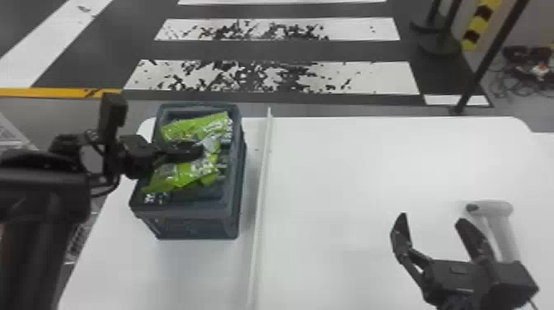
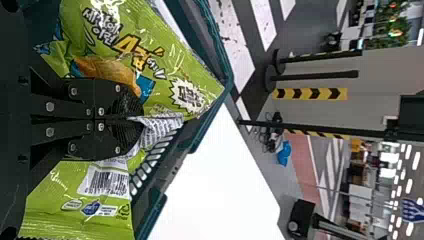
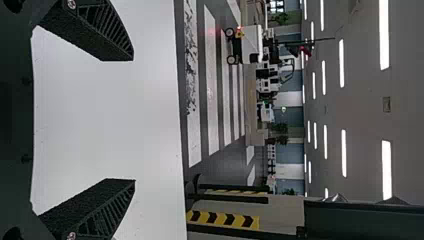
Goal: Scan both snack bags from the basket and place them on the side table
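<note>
Two snack bags: in the basket, nine o'clock in the head view
Left gripper: narrow, apparently pinching a bag edge
Right gripper: wide, four o'clock
Scanner: between three and four
Done: perhaps one grasp
Remaining: both scans, both placings

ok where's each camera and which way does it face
Head: on the head, facing forward and down at the white table; black left gripper, black right gripper show.
Left: on the wrist, facing past its gripper to green plastic snack bags.
Right: likewise, past its gripper across the table.
Head and left views share the bags.
</note>
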`<state>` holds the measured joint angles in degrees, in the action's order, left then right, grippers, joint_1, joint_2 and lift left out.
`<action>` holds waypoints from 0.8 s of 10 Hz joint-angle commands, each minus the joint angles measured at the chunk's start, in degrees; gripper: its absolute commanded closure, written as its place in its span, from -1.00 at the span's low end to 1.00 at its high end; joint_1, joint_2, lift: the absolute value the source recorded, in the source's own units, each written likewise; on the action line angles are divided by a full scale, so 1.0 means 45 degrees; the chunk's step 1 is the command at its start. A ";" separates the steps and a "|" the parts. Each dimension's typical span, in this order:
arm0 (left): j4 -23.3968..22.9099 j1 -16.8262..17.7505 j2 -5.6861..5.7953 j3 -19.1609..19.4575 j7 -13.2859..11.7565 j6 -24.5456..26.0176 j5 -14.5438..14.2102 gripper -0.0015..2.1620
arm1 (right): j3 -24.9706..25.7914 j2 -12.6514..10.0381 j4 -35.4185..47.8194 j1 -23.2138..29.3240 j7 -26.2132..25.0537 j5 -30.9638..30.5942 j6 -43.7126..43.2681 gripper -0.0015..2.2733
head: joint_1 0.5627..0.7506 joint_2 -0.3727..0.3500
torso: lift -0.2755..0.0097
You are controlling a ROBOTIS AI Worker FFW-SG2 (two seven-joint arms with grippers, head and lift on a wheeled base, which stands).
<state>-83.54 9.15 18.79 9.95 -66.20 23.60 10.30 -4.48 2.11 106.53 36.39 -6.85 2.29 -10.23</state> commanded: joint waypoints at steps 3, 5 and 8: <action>-0.0927 -0.0433 -0.0015 0.0836 -0.0073 0.0060 -0.1469 0.98 | -0.0020 -0.0021 -0.0021 0.0000 -0.0001 0.0000 0.0000 -0.95 | 0.41 0.30 | 0.41; -0.0849 -0.0355 -0.0015 0.0758 -0.0152 0.0099 -0.1469 0.98 | -0.0040 -0.0021 -0.0021 0.0020 -0.0001 -0.0020 0.0000 -0.95 | 0.41 0.29 | 0.41; -0.0439 -0.0491 -0.0015 0.0836 -0.0425 0.0177 -0.2386 0.98 | -0.0059 -0.0021 -0.0021 0.0039 -0.0001 -0.0039 0.0000 -0.95 | 0.41 0.29 | 0.41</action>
<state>-86.08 7.02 18.64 13.48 -67.97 24.30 1.15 -4.71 2.02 106.43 36.49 -6.85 2.17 -10.23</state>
